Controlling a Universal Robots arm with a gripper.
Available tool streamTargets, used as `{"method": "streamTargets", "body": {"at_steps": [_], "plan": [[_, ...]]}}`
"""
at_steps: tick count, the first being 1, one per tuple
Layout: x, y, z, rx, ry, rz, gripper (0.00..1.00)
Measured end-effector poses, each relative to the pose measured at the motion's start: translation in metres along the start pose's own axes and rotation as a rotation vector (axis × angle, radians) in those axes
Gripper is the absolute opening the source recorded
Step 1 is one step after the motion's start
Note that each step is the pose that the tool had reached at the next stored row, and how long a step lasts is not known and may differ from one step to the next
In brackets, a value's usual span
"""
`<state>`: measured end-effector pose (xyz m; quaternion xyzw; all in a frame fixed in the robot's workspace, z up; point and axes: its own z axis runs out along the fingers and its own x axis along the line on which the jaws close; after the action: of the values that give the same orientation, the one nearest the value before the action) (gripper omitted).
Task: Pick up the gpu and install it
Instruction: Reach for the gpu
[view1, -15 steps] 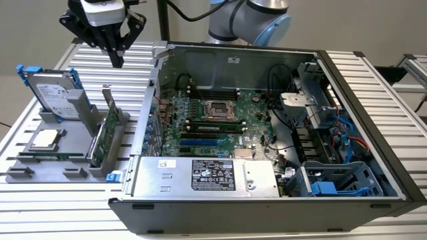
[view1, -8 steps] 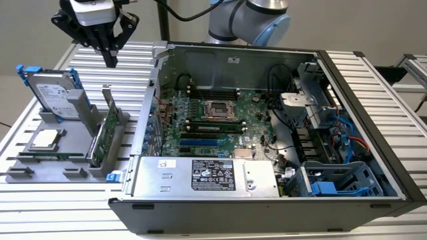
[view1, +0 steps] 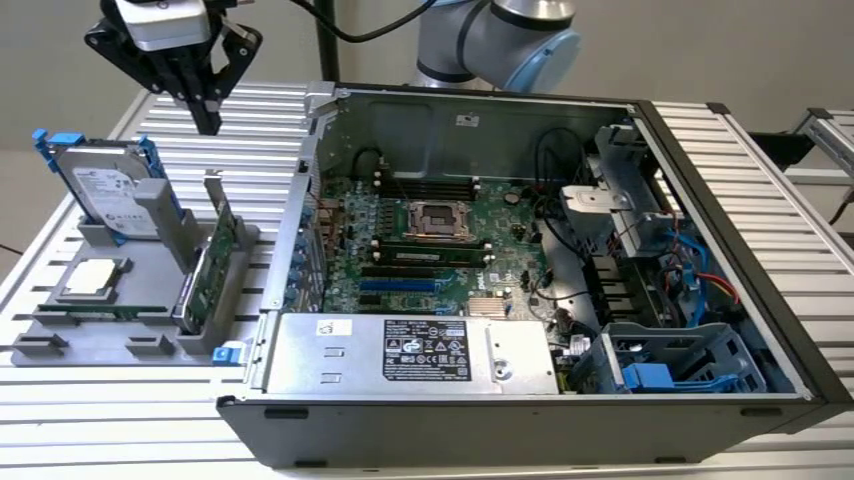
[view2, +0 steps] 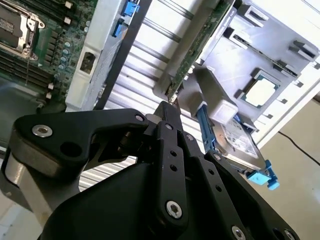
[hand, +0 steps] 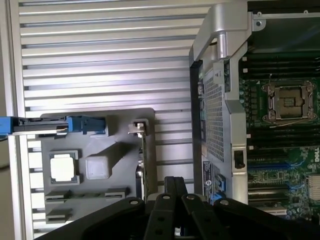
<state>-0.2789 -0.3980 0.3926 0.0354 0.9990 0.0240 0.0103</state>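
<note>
Closed and empty, the gripper (view1: 210, 120) hangs at the exterior view's upper left, above the gpu (view1: 211, 262) standing on edge in its grey holder (view1: 80, 345). Approach stage: a grasp would need fingers parted astride the card's top edge.

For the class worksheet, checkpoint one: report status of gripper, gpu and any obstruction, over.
Gripper shut, empty, above the grey holder. Gpu upright in it, untouched. Hard drive stands beside it, apart; nothing between gripper and gpu.
</note>
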Motion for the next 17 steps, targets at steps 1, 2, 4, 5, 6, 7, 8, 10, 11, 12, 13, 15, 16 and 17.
{"method": "streamTargets", "body": {"at_steps": [1,2,4,5,6,7,8,10,11,12,13,15,16,17], "plan": [[0.0015,-0.0001,0.0,0.0,0.0,0.0,0.0],[0.003,-0.0002,0.0,-0.0001,0.0,0.0,0.0],[0.006,-0.0004,-0.0001,0.0,0.0,0.0,0.0],[0.0074,-0.0005,-0.0002,0.0,0.0,0.0,0.0],[0.0088,-0.0006,-0.0002,0.0,0.0,0.0,0.0],[0.0103,-0.0007,-0.0002,0.0,0.0,0.0,0.0],[0.0118,-0.0008,-0.0003,0.0,0.0,0.0,0.0],[0.0149,-0.001,-0.0003,0.0,0.0,0.0,0.0],[0.0163,-0.0011,-0.0004,0.0,-0.0001,0.0,0.0],[0.0178,-0.0012,-0.0004,0.0,-0.0001,0.0,0.0],[0.0191,-0.0014,-0.0004,-0.0001,-0.0001,0.0,0.0],[0.0219,-0.0015,-0.0005,0.0,0.0,0.0,0.0],[0.0232,-0.0016,-0.0005,0.0,0.0,0.0,0.0],[0.0248,-0.0017,-0.0005,-0.0001,-0.0001,0.0,0.0]]}}
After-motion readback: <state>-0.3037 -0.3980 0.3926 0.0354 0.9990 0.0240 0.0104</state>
